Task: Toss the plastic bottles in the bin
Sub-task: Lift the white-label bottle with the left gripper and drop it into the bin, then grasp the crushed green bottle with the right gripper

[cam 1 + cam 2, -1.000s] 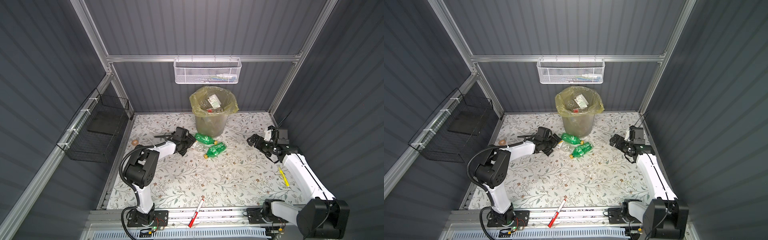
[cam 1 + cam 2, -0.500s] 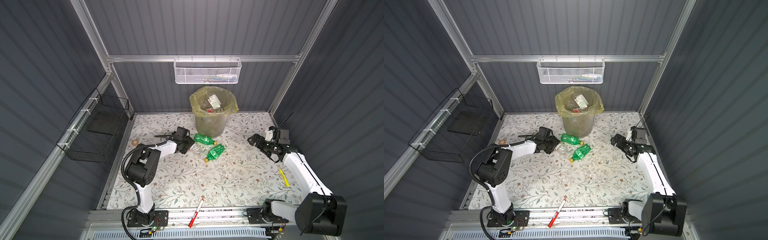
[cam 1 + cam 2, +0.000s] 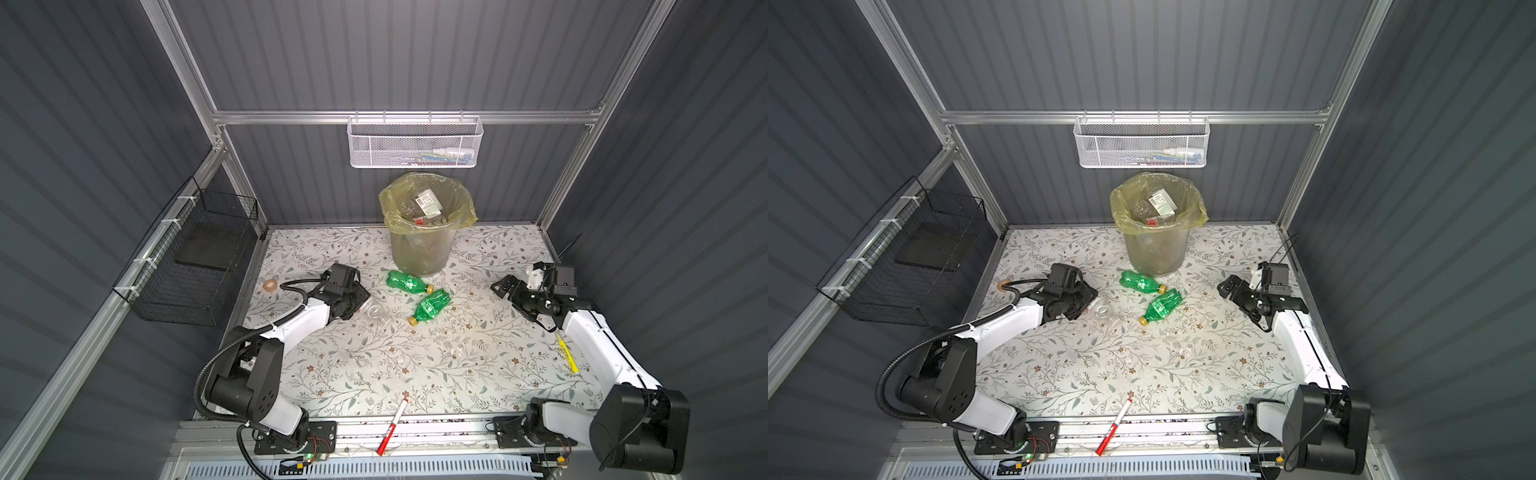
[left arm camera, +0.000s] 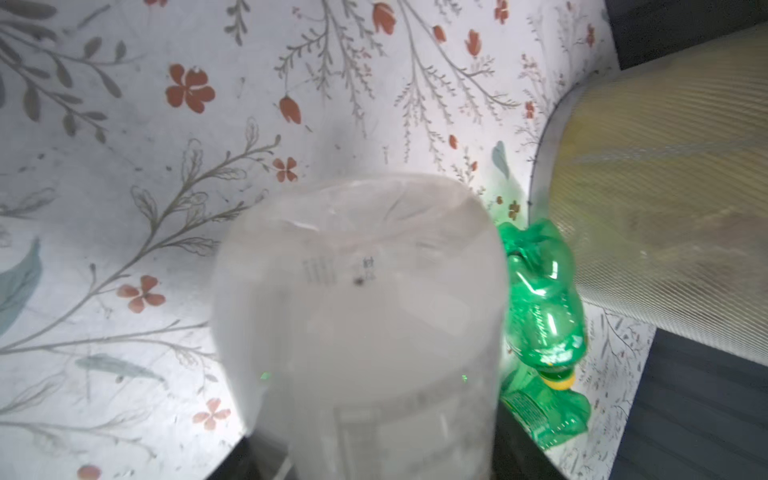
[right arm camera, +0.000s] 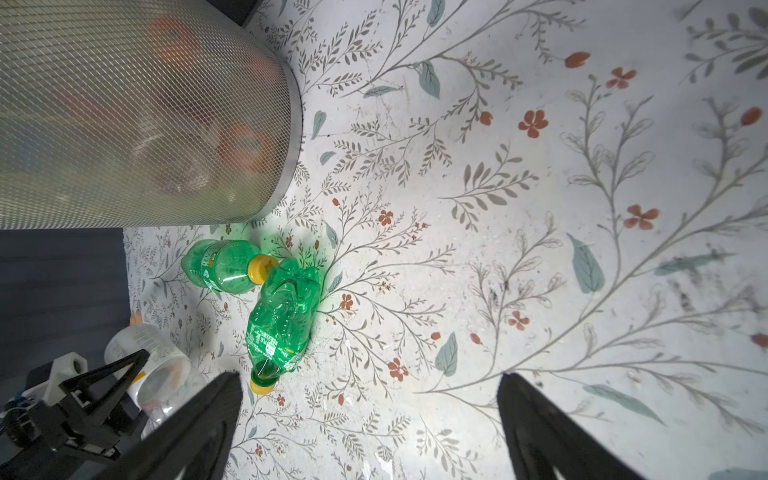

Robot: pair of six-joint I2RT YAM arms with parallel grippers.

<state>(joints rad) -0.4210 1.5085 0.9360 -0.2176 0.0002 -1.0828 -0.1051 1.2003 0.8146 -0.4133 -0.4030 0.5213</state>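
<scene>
A clear plastic bottle (image 3: 376,313) (image 4: 357,332) lies between the jaws of my left gripper (image 3: 358,302), which is shut on it, low over the floral mat. Its far end sticks out past the fingers. Two green plastic bottles with yellow caps lie touching just in front of the bin, one (image 3: 407,282) (image 5: 224,266) nearer it, the other (image 3: 432,305) (image 5: 284,316) pointing to the front. The grey bin (image 3: 419,249) (image 3: 1154,249) with a yellow bag stands at the back, with several bottles (image 3: 424,205) inside. My right gripper (image 3: 515,303) (image 5: 370,415) is open and empty, right of the green bottles.
A red-and-white marker (image 3: 390,426) lies at the front edge. A yellow pen (image 3: 567,353) lies by the right arm, and a tape roll (image 3: 270,285) at the left edge. A white mesh basket (image 3: 415,143) hangs on the back wall, a black wire basket (image 3: 191,257) on the left.
My left gripper has closed round the clear bottle and drawn back a little to the left and front with it. The right gripper has barely moved and stays open.
</scene>
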